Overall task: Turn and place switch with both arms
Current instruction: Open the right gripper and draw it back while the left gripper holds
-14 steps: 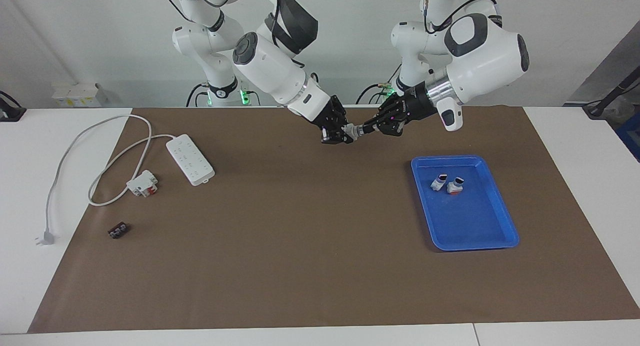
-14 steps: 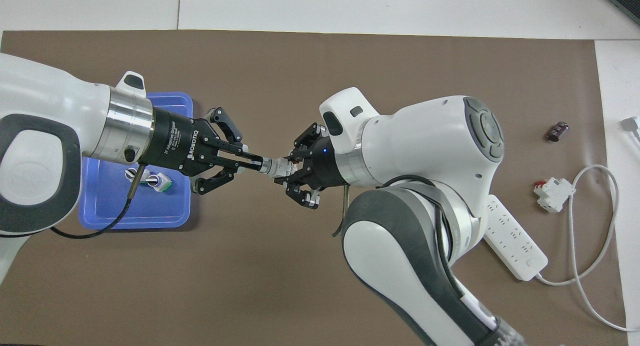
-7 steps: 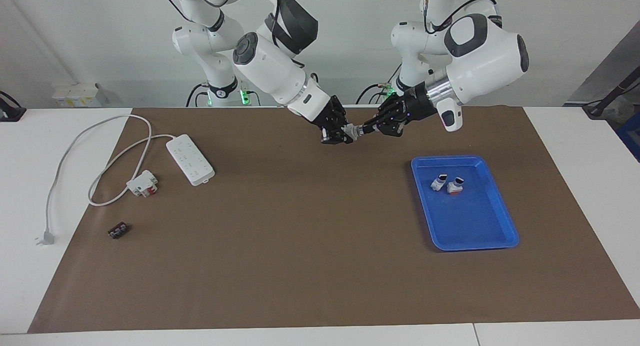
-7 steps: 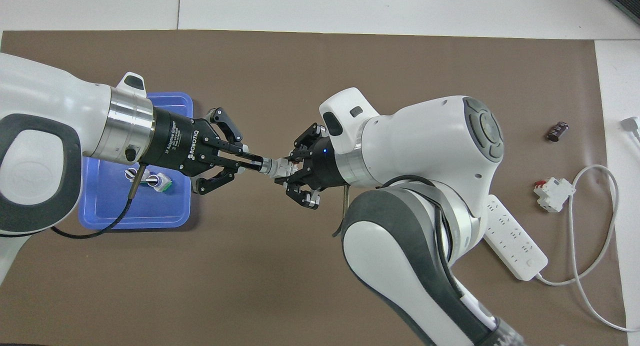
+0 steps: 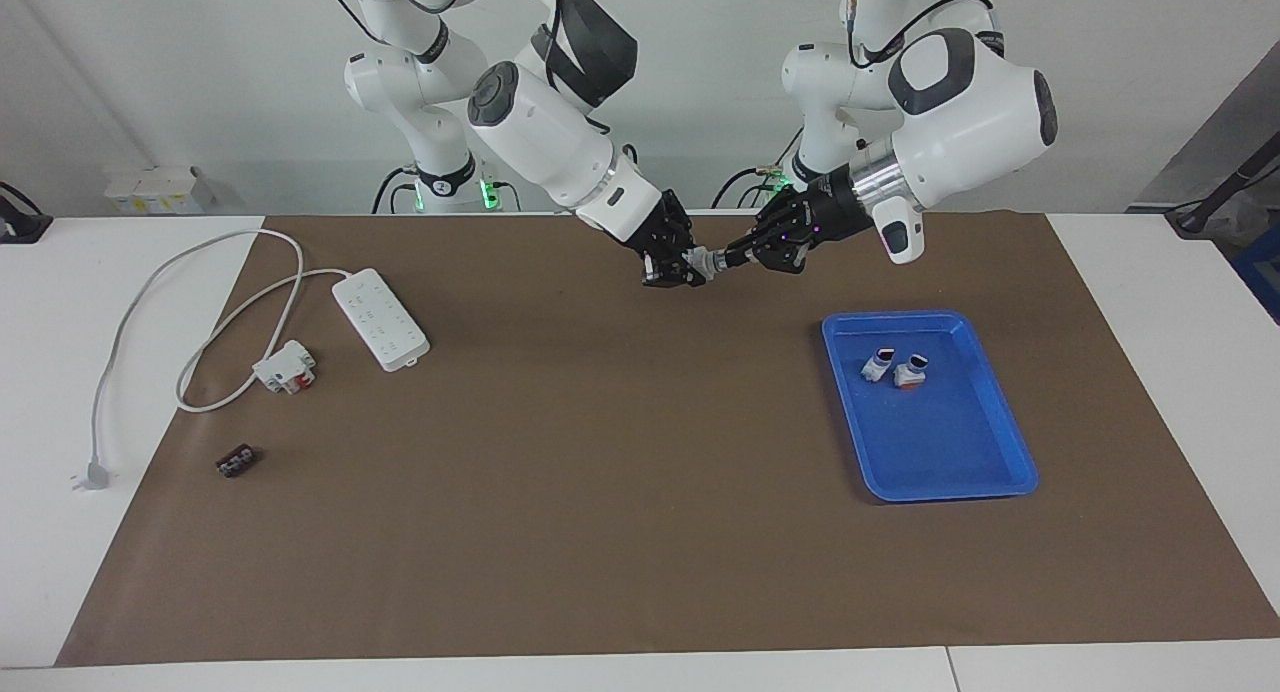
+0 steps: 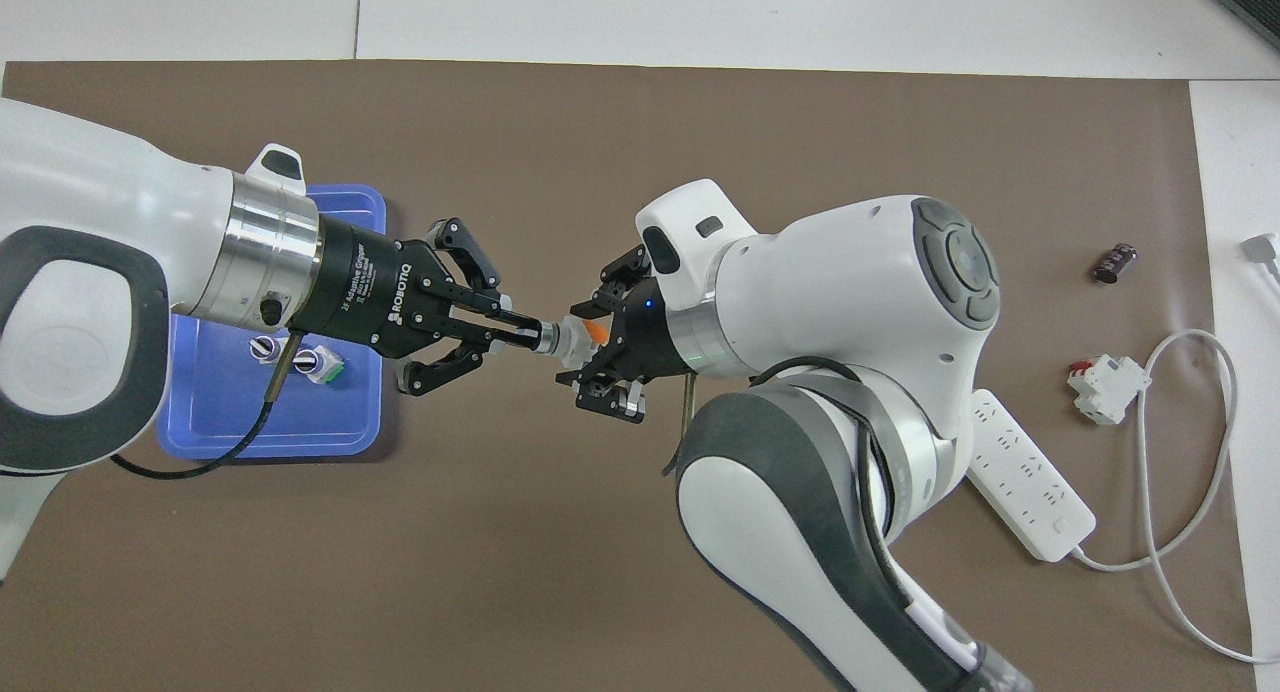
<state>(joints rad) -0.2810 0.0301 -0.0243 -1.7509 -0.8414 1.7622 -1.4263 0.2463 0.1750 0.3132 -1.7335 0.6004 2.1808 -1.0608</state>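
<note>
One switch (image 6: 572, 338) hangs in the air between the two grippers, above the brown mat (image 5: 600, 492) at the robots' end of the table, well apart from the blue tray (image 5: 975, 467). It is thumb-sized, with a white body; in the overhead view an orange-red patch shows at the end toward the right gripper and a dark tip at the end toward the left gripper. In the facing view (image 5: 703, 262) it reads only as a small pale piece between black fingers.

The left gripper (image 6: 535, 336) reaches in slanting down from the tray's end, its two fingers pressed together on the switch's tip. The right gripper (image 6: 598, 344) comes from the power strip's end, its two fingers opening around the switch's body at the orange-red end. Only the left one holds the piece now, the two grippers, nose to nose (image 5: 722, 258) (image 5: 680, 268).

Two more switches (image 5: 896, 369) lie side by side in the tray, in its half nearer the robots, close together; the tray sits toward the left arm's end.

Toward the right arm's end lie one white power strip (image 5: 380, 318) with its long cable and plug (image 5: 88, 474), one white-and-red boxy block (image 5: 285, 366) beside the strip and a little farther from the robots, and one small dark flat piece (image 5: 237, 462) farther out again.
</note>
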